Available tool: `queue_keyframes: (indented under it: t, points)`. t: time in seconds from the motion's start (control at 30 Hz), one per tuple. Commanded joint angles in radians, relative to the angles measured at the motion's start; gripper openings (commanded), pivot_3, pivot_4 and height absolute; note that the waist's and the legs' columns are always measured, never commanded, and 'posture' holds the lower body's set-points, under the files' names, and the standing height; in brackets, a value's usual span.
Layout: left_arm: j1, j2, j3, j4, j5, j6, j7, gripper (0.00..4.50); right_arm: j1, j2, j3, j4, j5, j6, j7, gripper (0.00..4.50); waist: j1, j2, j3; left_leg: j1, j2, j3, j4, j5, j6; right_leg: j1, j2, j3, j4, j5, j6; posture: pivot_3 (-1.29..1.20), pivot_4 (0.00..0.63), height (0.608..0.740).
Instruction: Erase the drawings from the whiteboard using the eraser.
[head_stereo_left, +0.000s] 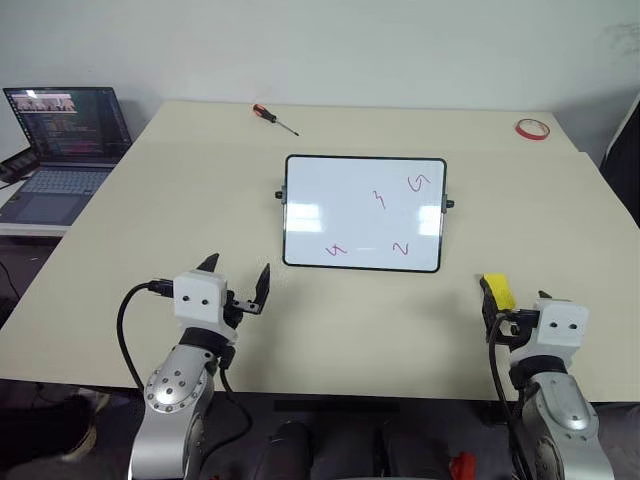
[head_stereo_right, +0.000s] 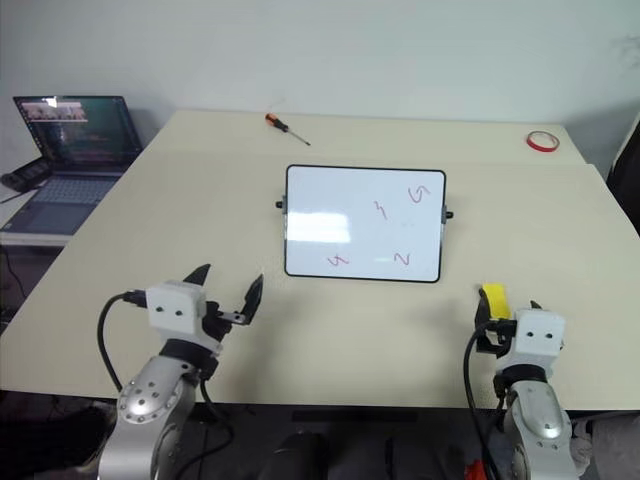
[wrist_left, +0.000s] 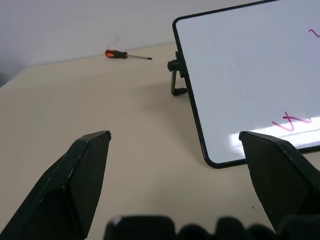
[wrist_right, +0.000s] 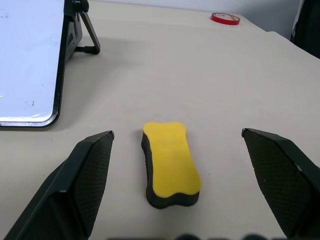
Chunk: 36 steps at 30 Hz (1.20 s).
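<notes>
Four drawings (head_stereo_left: 380, 199) (all red), one whiteboard (head_stereo_left: 320, 205), one eraser (wrist_right: 170, 162).

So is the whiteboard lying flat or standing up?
Standing up, tilted back. The whiteboard leans on a small black stand by its side knob, with only its bottom edge on the table.

No readable words, labels or brand names appear anywhere. The laptop (head_stereo_left: 67, 140) screen shows lines of small coloured text, too tiny to read. The whiteboard (head_stereo_left: 364, 212) carries red drawings (head_stereo_left: 380, 199), handwritten digits rather than letters.
</notes>
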Motion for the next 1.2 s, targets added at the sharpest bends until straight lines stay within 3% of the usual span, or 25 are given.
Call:
queue_keyframes:
  t: [0.03,0.33,1.0,1.2]
  points:
    - [-0.035,0.013,0.009,-0.006,-0.009,-0.032,-0.009,4.5,-0.015,-0.013,-0.017,-0.016,0.011,-0.009,0.007,4.46,0.0,0.0,0.0,0.0,0.0,0.0,0.0,0.0,0.0,0.0,0.0,0.0,0.0,0.0,0.0,0.0,0.15,0.74]
    - [-0.088,0.02,-0.007,-0.003,-0.009,-0.008,-0.007,4.5,0.003,0.013,-0.008,-0.034,0.0,-0.009,-0.016,4.46,-0.001,0.0,0.0,0.0,0.0,0.0,0.0,0.0,0.0,0.0,0.0,0.0,0.0,0.002,-0.002,0.0,0.15,0.74]
    - [0.021,0.004,0.004,0.012,-0.006,-0.082,-0.005,4.5,-0.042,-0.031,-0.004,0.002,-0.005,0.025,-0.001,4.46,-0.001,0.0,0.0,0.0,0.0,0.0,0.0,0.0,0.0,0.0,0.0,0.0,0.0,0.002,-0.002,0.0,0.15,0.74]
    - [-0.116,0.067,0.007,0.112,-0.031,-0.124,-0.083,4.5,-0.113,-0.098,-0.052,0.012,-0.003,0.132,-0.01,4.46,0.002,0.0,0.0,0.0,0.0,0.0,0.001,0.0,0.0,0.001,0.001,-0.001,0.0,0.002,-0.002,0.0,0.15,0.74]
